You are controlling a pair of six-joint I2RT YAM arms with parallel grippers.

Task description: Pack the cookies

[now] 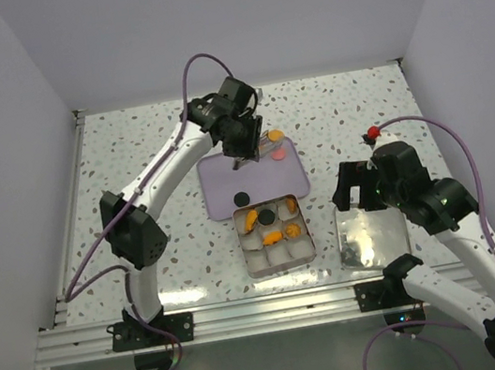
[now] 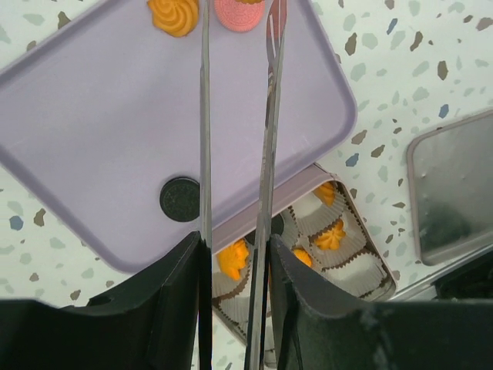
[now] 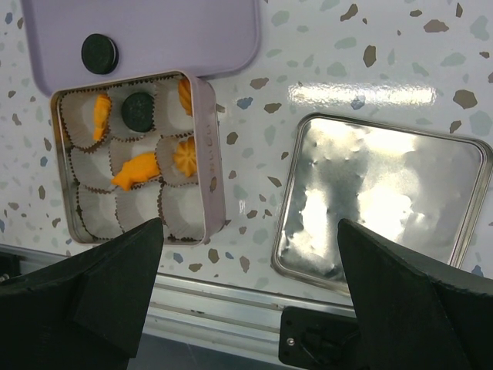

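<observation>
On the purple tray [image 1: 217,176] lie an orange cookie [image 1: 274,134], a pink cookie [image 1: 272,150] and a black cookie [image 1: 241,198]. My left gripper [image 1: 242,143] is shut on metal tongs [image 2: 205,116]. Their two blades hold a second orange cookie at their tips. The open tin [image 1: 310,231] holds white paper cups with several orange cookies [image 3: 133,171] and one black cookie [image 3: 138,110]. My right gripper [image 3: 250,223] is open and empty above the table between the tin and the lid.
The silver upturned tin lid [image 1: 375,238] lies right of the tin, near the table's front edge; it also shows in the right wrist view [image 3: 385,200]. The aluminium frame rail [image 1: 250,313] runs along the front. Walls enclose the table on three sides.
</observation>
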